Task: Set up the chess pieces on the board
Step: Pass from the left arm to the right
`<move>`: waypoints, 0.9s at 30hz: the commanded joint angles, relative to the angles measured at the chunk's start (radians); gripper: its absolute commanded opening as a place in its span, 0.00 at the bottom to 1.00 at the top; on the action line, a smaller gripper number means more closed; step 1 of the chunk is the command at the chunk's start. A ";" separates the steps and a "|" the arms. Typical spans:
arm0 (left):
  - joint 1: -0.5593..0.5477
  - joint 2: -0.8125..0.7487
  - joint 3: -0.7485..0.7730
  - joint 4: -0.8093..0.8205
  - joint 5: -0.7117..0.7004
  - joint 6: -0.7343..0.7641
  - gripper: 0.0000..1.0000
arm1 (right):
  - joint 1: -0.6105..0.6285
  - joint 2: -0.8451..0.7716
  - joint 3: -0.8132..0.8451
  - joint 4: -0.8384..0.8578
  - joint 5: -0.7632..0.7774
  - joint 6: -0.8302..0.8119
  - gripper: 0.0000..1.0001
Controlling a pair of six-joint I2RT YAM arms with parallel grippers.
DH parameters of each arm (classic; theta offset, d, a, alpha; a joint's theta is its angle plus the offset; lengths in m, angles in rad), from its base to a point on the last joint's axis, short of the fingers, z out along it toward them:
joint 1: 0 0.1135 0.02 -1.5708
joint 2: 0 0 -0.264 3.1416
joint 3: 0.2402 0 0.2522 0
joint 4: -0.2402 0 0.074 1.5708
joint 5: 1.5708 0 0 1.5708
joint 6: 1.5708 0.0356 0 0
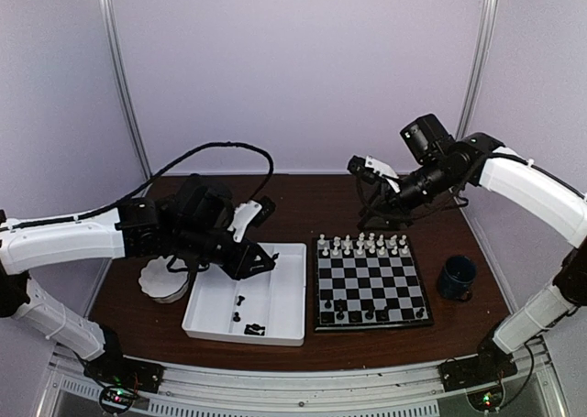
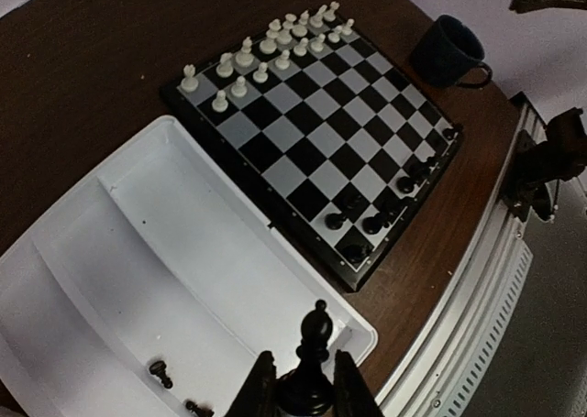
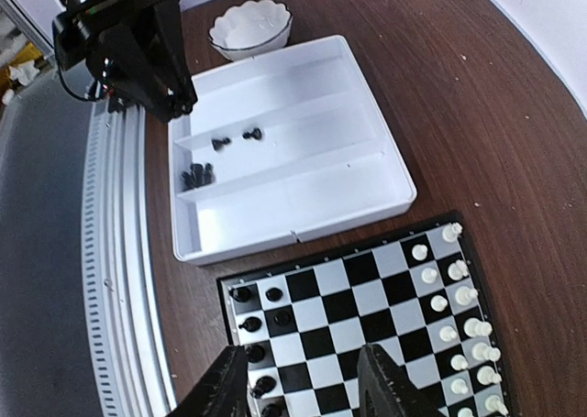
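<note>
The board [image 1: 371, 279] lies right of centre, with white chess pieces [image 1: 363, 245] filling its two far rows and several black chess pieces [image 1: 341, 313] along its near edge. My left gripper [image 1: 263, 258] hangs over the white tray. In the left wrist view it [image 2: 305, 394] is shut on the base of an upright black chess piece [image 2: 315, 344]. A few black pieces [image 2: 161, 373] lie loose in the tray. My right gripper [image 3: 303, 385] is open and holds nothing, high above the board.
The white divided tray [image 1: 293, 298] sits just left of the board. A white scalloped bowl [image 1: 158, 284] stands at the tray's left, under the left arm. A dark blue mug [image 1: 456, 278] stands right of the board. The table's front rail [image 1: 303, 380] runs along the near edge.
</note>
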 commanded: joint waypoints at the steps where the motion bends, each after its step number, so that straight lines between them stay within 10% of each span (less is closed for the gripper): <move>1: 0.002 -0.075 -0.073 0.221 0.119 0.083 0.08 | 0.027 0.111 0.113 -0.080 -0.200 0.102 0.44; 27: 0.001 -0.094 -0.099 0.355 0.235 0.056 0.09 | 0.245 0.424 0.388 -0.084 -0.411 0.253 0.38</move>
